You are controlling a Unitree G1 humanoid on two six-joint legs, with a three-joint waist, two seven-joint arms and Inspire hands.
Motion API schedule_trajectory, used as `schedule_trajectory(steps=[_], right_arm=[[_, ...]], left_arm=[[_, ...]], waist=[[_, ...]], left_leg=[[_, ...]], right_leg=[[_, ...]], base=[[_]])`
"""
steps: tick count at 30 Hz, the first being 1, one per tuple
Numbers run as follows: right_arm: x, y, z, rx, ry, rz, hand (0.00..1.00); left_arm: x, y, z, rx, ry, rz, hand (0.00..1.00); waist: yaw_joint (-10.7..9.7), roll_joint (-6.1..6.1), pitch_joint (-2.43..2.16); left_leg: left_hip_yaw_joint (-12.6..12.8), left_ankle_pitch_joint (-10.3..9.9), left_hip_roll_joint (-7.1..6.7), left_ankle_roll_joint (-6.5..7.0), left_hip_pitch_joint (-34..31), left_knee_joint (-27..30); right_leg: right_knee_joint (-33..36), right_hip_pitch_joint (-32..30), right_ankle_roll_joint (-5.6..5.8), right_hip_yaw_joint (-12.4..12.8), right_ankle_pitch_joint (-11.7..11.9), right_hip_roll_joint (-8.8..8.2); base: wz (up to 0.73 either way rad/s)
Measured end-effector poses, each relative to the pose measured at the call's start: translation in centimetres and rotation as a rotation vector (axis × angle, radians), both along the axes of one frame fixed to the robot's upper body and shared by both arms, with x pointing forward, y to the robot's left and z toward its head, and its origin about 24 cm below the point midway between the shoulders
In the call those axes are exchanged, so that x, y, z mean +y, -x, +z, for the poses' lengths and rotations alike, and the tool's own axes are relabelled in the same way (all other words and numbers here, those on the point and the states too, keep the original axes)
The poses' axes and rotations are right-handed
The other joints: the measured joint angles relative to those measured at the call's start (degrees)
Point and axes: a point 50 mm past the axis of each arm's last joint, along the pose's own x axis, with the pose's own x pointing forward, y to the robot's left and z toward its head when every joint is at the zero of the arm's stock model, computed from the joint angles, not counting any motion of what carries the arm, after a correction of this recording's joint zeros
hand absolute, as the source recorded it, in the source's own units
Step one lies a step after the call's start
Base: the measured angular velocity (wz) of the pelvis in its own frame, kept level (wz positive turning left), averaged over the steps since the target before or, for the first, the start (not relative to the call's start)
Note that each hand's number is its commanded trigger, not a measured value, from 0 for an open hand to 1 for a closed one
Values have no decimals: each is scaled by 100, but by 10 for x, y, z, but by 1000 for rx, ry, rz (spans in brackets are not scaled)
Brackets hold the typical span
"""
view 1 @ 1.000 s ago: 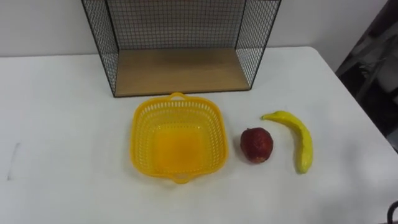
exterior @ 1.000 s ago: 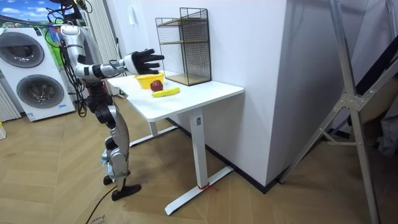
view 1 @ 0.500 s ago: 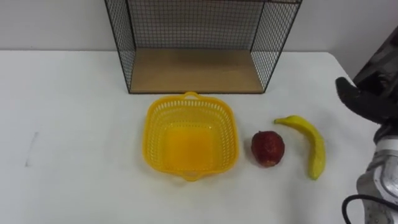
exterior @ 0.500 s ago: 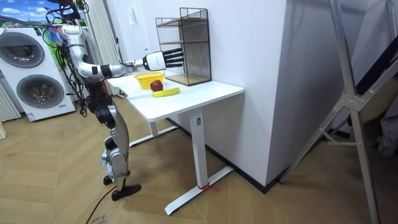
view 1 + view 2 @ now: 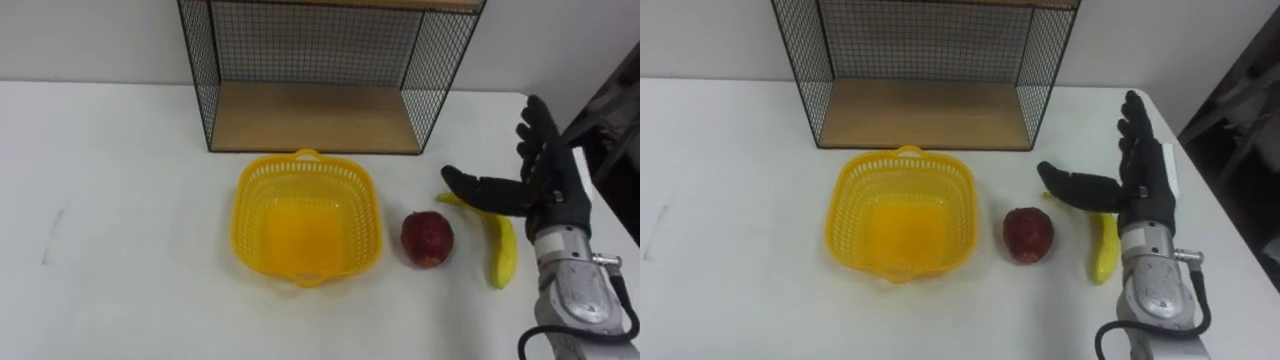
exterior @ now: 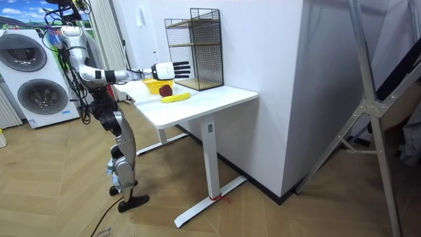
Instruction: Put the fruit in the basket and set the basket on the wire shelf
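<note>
A white table (image 6: 217, 99) on white legs with flat feet is set against a plain white wall (image 6: 263, 39). The floor (image 6: 59, 197) is laid in light wood in a herringbone pattern. Two white front-loading washing machines (image 6: 33, 99) are stacked at the room view's left, beneath a bright landscape picture (image 6: 26, 13). A grey metal frame (image 6: 367, 105) is seen at the room view's right.

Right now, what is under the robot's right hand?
The banana, lying on the white table. The open right hand is over it; the thumb hides a stretch near the banana's far end, and the rest shows. The hand does not touch it.
</note>
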Motion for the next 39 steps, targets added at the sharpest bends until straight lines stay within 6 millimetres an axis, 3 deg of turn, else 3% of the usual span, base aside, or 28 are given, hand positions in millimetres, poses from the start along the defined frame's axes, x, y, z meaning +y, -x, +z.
schedule_trajectory(steps=[7,15,21,28,39], right_arm=[[8,2,-15,88,22,80,0],[10,3,-17,110,46,124,0],[12,3,-19,126,86,162,0],[17,16,-37,225,76,224,0],[16,24,-50,294,92,245,0]], left_arm=[[0,1,0,13,-2,4,0],[-1,-1,-1,16,21,-6,0],[-2,-2,-1,19,40,-8,0],[-3,-1,-1,33,55,-6,0],[-4,4,-3,66,74,-10,0]], waist=[[0,-24,-23],[1,17,-2],[-3,47,-16],[0,75,-28],[1,74,-30]], left_leg=[[-2,0,1,0,3,49],[-2,0,1,0,-12,82],[-3,0,1,0,-17,85],[-16,0,3,0,-22,79],[-55,0,0,0,-34,84]], right_leg=[[4,17,-5,-2,4,0],[1,23,-8,-1,26,-1],[-21,34,-6,6,34,2],[-95,80,-3,-3,57,6],[-95,86,-1,-52,59,2]], base=[[0],[0],[0],[1],[2]])
